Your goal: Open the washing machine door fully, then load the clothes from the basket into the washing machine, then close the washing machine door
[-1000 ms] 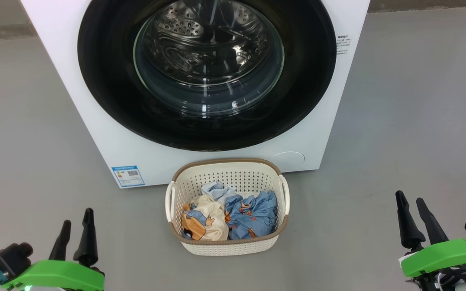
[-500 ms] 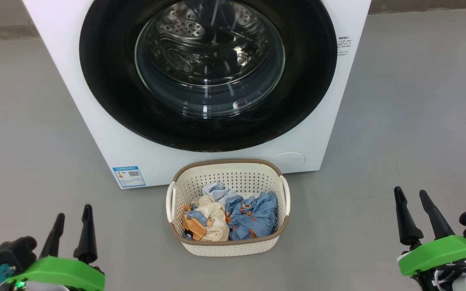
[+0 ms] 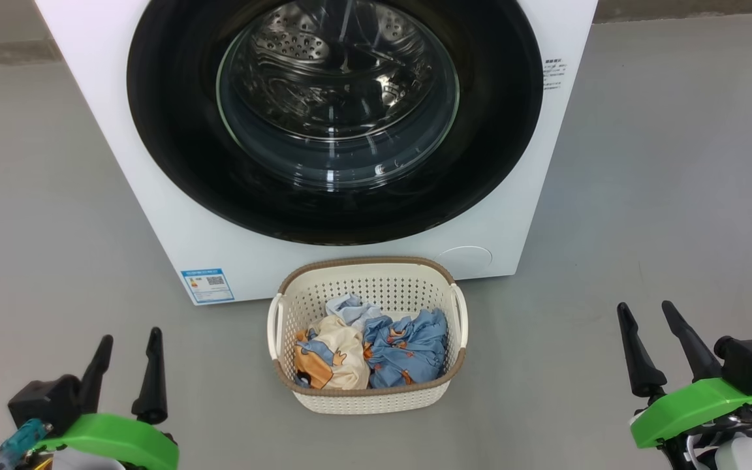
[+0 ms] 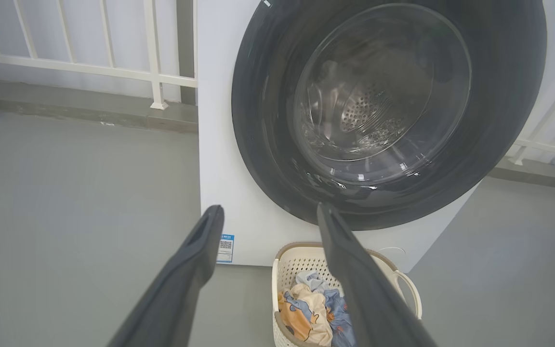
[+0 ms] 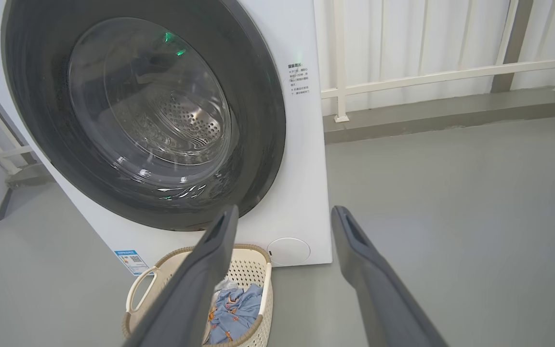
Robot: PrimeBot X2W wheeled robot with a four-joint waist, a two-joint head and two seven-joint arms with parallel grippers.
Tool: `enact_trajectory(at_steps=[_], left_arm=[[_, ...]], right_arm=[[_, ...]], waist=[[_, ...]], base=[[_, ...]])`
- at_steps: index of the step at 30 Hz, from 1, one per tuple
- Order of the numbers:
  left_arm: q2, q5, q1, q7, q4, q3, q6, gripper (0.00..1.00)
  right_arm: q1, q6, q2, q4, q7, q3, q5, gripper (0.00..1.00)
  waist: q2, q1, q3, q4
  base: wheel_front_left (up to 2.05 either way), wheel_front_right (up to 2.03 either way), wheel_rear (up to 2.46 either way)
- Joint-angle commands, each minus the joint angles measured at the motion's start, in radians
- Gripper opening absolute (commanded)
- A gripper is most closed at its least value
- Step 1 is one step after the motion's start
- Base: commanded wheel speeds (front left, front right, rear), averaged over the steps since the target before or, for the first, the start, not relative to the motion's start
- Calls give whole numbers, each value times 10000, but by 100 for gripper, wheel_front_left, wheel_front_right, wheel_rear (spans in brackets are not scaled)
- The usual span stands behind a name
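Observation:
The white washing machine (image 3: 173, 222) stands ahead, its round black-rimmed door (image 3: 173, 150) lying flat against the front, the steel drum visible through the glass. On the floor just in front sits the cream basket (image 3: 376, 401) holding the clothes (image 3: 408, 349): a blue printed one, a cream one (image 3: 337, 356) and a pale blue one behind. My left gripper (image 3: 130, 338) is open at the lower left, well left of the basket. My right gripper (image 3: 643, 308) is open at the lower right. Both are empty. The door (image 4: 258, 144) and basket (image 5: 135, 289) also show in the wrist views.
Grey floor (image 3: 663, 196) spreads wide on both sides of the machine. A white railing (image 5: 446, 74) on a low kerb runs behind it. A blue label (image 3: 207, 284) sits low on the machine's left; a round cover (image 3: 464, 260) is low on its right.
Both grippers have shifted slightly: the left one moved a little right and the right one a little left and turned. Machine, door and basket are unchanged.

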Motion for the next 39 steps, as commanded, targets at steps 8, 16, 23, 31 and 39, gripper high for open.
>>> enact_trajectory(at_steps=[8, 16, 23, 31, 39], left_arm=[[422, 966, -634, -397, -11, 220, -25, 100], [466, 1102, -673, -473, -2, 174, -27, 100], [489, 1065, -702, -473, 84, 125, -27, 100], [413, 858, -673, -473, 74, 224, -27, 100], [430, 801, -728, -473, 181, 349, -26, 100]], right_arm=[[-537, 99, -357, -38, -364, 356, -967, 100], [-612, 102, -339, 22, -440, 321, -1213, 100], [-555, 102, -335, 18, -440, 217, -1246, 100], [-515, 102, -305, 19, -440, 105, -1284, 100], [-484, 102, -296, -14, -440, 14, -1333, 100]], waist=[[0, 0, -21, 19], [0, 0, -19, -7], [0, 0, -68, 24], [0, 0, -97, 49], [0, 0, -79, 69]], base=[[0, 0, 0], [0, 0, 0], [0, 0, 0], [0, 0, 0], [0, 0, 0]])
